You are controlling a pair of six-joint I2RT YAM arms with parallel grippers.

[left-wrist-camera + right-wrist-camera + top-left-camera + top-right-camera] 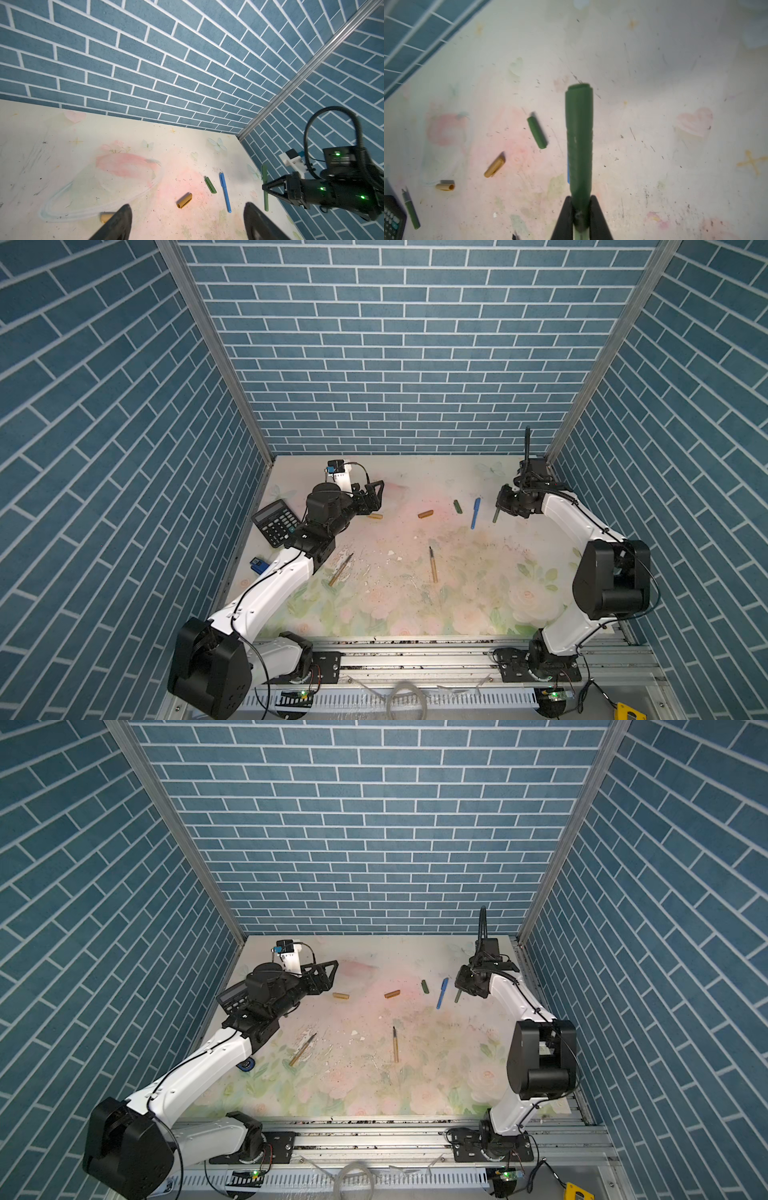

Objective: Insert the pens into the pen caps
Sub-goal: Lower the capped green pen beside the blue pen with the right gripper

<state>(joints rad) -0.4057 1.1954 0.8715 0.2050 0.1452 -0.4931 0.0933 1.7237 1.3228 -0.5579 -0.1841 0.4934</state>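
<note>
1. Top views, left arm [282, 576]: stretched from the near rail [415, 655] toward the far left, crossing in front of the calculator [276, 522].
2. At its end, left hand [377, 495] spread wide, gripping nothing. Seen from the left wrist view: fingers [121, 222] far apart, tan cap [106, 217] just beside one of them.
3. Opposite, right arm [569, 518] folded up along the right wall, wrist turned inward at the far right.
4. At its end, right hand [580, 209] clamped tight on the green pen [579, 135], jutting past the fingertips toward the tabletop [415, 481]. Contact with the surface not discernible.
5. Loose on the far half, roughly in a row from left to right: tan cap, orange cap [425, 514], dark green cap [457, 506], blue pen [476, 513], the last near the held green pen.
6. Nearer the middle: tan pen [433, 565] and olive pen [340, 569], well apart, dark tips toward the far wall.
7. Surface and room: pale floral tabletop, scuffed and speckled with dark marks. Blue brick-pattern walls [395, 344] on three sides.
</note>
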